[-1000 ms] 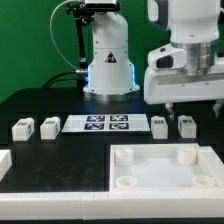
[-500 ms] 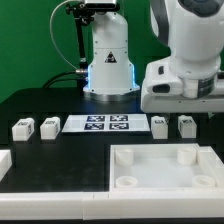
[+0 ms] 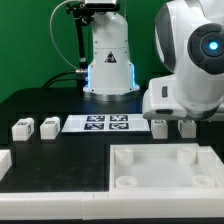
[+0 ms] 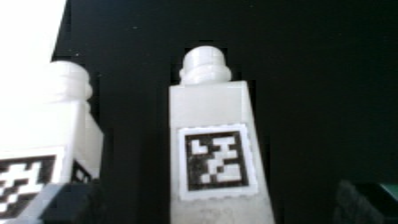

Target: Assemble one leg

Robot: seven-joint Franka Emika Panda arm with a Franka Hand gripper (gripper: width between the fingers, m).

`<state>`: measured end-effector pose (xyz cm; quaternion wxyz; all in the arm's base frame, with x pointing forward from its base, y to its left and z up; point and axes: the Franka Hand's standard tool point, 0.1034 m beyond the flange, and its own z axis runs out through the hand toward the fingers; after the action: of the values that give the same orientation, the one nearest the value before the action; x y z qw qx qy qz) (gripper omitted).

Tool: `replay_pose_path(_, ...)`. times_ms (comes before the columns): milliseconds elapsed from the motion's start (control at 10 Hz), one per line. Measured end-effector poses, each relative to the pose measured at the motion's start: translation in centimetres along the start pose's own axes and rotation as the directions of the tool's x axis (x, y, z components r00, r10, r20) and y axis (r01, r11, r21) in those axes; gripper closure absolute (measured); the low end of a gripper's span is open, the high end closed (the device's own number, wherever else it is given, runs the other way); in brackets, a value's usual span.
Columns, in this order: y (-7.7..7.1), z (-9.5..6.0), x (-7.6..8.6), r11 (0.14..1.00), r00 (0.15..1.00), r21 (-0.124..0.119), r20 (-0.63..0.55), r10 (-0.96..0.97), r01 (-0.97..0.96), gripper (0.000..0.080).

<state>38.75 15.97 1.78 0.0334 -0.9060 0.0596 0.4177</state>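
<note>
Four alike white legs with tags lie in a row at the back. Two are at the exterior view's left (image 3: pixel 21 128) (image 3: pixel 49 126) and two at its right (image 3: pixel 159 127) (image 3: pixel 187 130). My gripper (image 3: pixel 186 120) is low over the rightmost leg. In the wrist view that leg (image 4: pixel 214 130) lies on its side between my gripper (image 4: pixel 210 206) fingers, its tag facing the camera and its rounded peg at the far end. The dark fingertips (image 4: pixel 54 205) show at either side, apart from the leg. The gripper is open. The neighbouring leg (image 4: pixel 63 130) lies beside it.
The marker board (image 3: pixel 97 123) lies between the two pairs of legs. A big white square tray-like part (image 3: pixel 150 153) with corner sockets lies in front. A white block (image 3: pixel 4 160) sits at the exterior view's left edge. The arm's base (image 3: pixel 108 60) stands behind.
The arm has come down over the two legs at the exterior view's right, and the hand now hides their upper parts. The legs and other parts have not moved.
</note>
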Motion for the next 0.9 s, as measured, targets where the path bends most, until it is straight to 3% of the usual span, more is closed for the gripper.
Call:
replay_pose_path(300, -0.41, 0.78, 0.27, 1.0, 1.0, -0.009, 0.014, 0.011, -0.011, 0.015)
replay_pose_path(400, -0.38, 0.8, 0.27, 1.0, 1.0, -0.009, 0.014, 0.012, -0.012, 0.0277)
replay_pose_path(500, -0.37, 0.8, 0.27, 1.0, 1.0, -0.009, 0.014, 0.012, -0.012, 0.0277)
replay_pose_path(600, -0.37, 0.8, 0.27, 1.0, 1.0, -0.009, 0.014, 0.012, -0.012, 0.0503)
replay_pose_path(900, -0.37, 0.79, 0.27, 1.0, 1.0, -0.009, 0.014, 0.012, -0.012, 0.0509)
